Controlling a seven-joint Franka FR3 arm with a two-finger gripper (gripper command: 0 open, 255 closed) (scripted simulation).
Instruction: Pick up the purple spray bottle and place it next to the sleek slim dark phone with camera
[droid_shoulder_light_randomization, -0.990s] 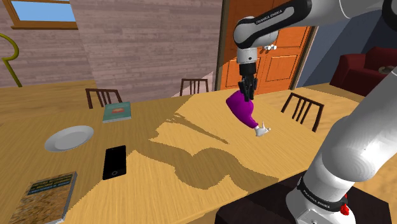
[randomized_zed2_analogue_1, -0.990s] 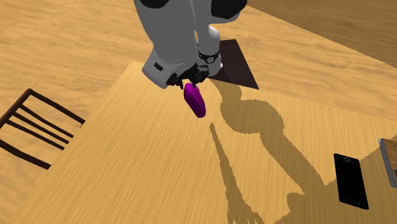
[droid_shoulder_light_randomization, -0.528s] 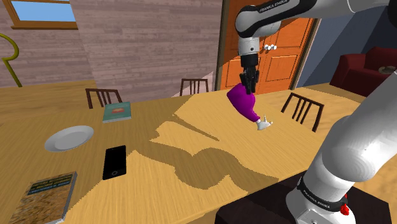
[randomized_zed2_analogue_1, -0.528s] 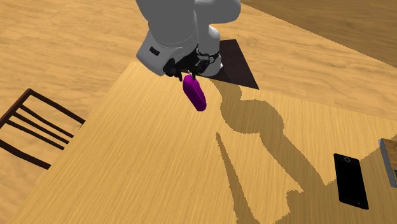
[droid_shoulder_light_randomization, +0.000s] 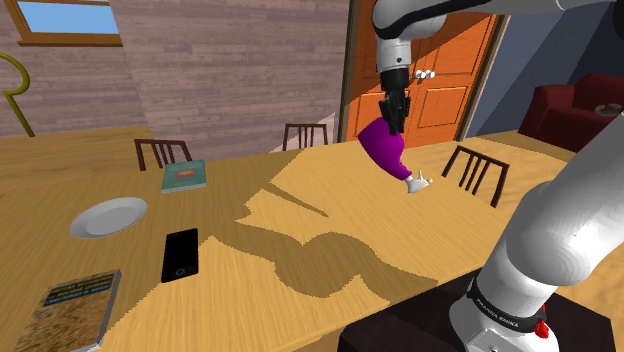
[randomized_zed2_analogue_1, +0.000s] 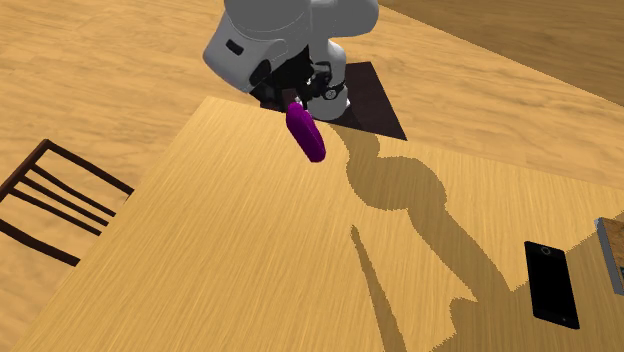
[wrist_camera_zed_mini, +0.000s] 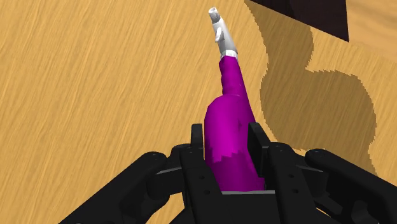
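Purple and smooth, the spray bottle (droid_shoulder_light_randomization: 383, 148) hangs in the air above the wooden table (droid_shoulder_light_randomization: 230, 300). The black fingers (wrist_camera_zed_mini: 257, 143) of the gripper (droid_shoulder_light_randomization: 393, 118) are clamped on its broad base. The white arm (droid_shoulder_light_randomization: 555, 245) rises thick and rounded from the dark stand (droid_shoulder_light_randomization: 400, 325) at the shoulder view's lower right. It arches out past the top edge, and its last link comes straight down with the gripper pointing at the table.

The bottle is tilted. Its body tapers to a narrow neck that slants downward toward the shoulder view's right and ends in a small white trigger nozzle (droid_shoulder_light_randomization: 416, 183). In the wrist view the bottle stretches away from the fingers, with the nozzle clear of the table top.

The phone (droid_shoulder_light_randomization: 180, 254) is a flat, glossy black slab lying on the table, well apart from the bottle, toward the shoulder view's left. It lies between a round white plate (droid_shoulder_light_randomization: 108, 216) and a book (droid_shoulder_light_randomization: 72, 308) with a mottled cover. The table shows fine, straight wood grain, and the arm's shadow falls across it. Dark slatted chairs (droid_shoulder_light_randomization: 477, 172) stand at its far edge, and a panelled orange door (droid_shoulder_light_randomization: 440, 90) is behind them.
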